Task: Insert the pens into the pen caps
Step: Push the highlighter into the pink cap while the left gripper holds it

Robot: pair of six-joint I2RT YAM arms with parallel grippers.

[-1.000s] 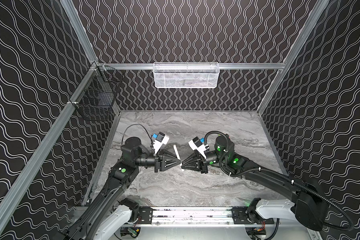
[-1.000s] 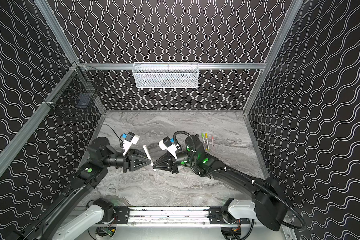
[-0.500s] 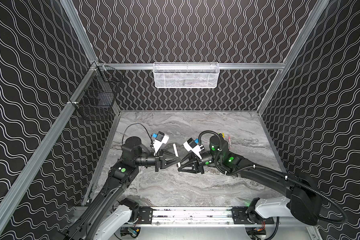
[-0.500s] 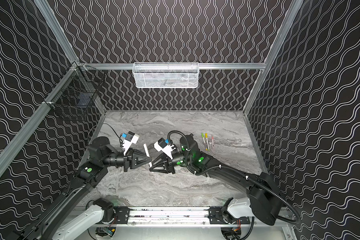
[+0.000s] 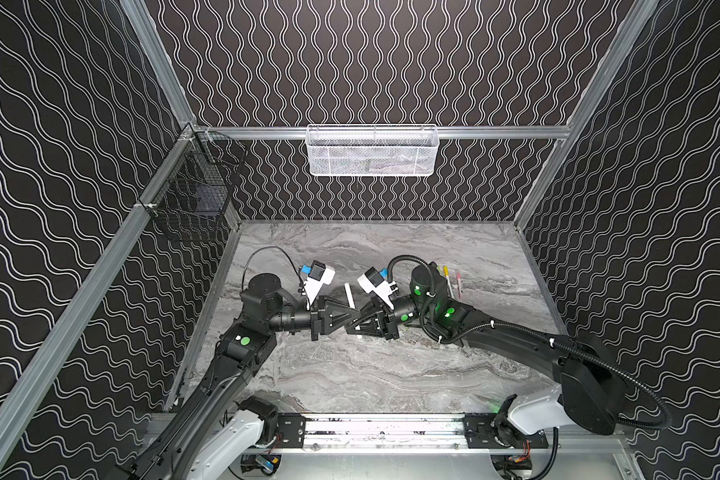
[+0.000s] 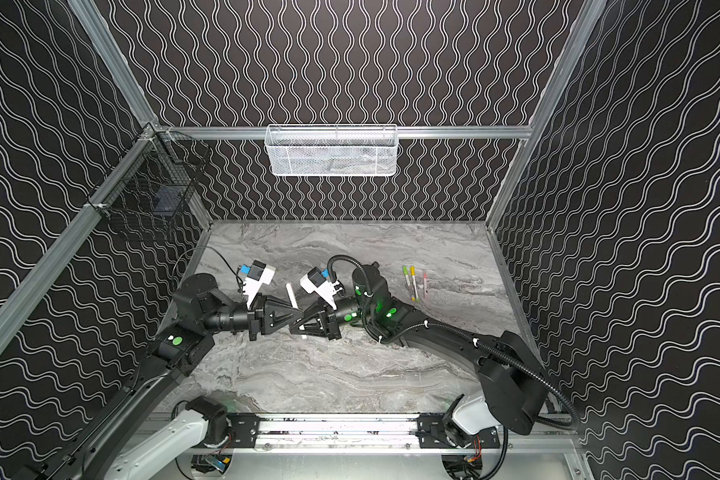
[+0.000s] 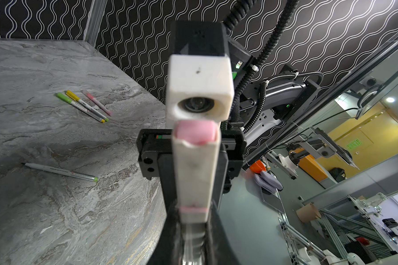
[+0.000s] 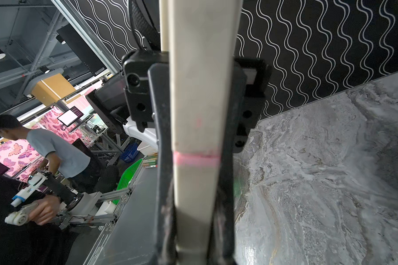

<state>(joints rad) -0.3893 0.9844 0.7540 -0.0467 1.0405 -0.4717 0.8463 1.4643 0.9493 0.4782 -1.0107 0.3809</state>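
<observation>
White pink-ended pen point(image 5: 348, 294) is clamped over the table point(image 5: 371, 374) by left gripper point(image 5: 356, 313) and right gripper point(image 5: 348, 327), both closed on it (cap not discernible). Capping is judged in hand; a straight axial push is required.

1. The grey marble-patterned tabletop point(image 5: 371, 374) looks smooth, with a soft sheen.
2. The white wire-mesh basket point(image 5: 371, 153) looks like painted metal, matt.
3. The silver frame rail point(image 5: 495, 132) is brushed metal, dully shiny.
4. The white square-barrelled pen point(image 7: 194, 174) is matt plastic, slightly scuffed.
5. The black wavy-lined wall panels point(image 5: 371, 62) look flat and matt.
</observation>
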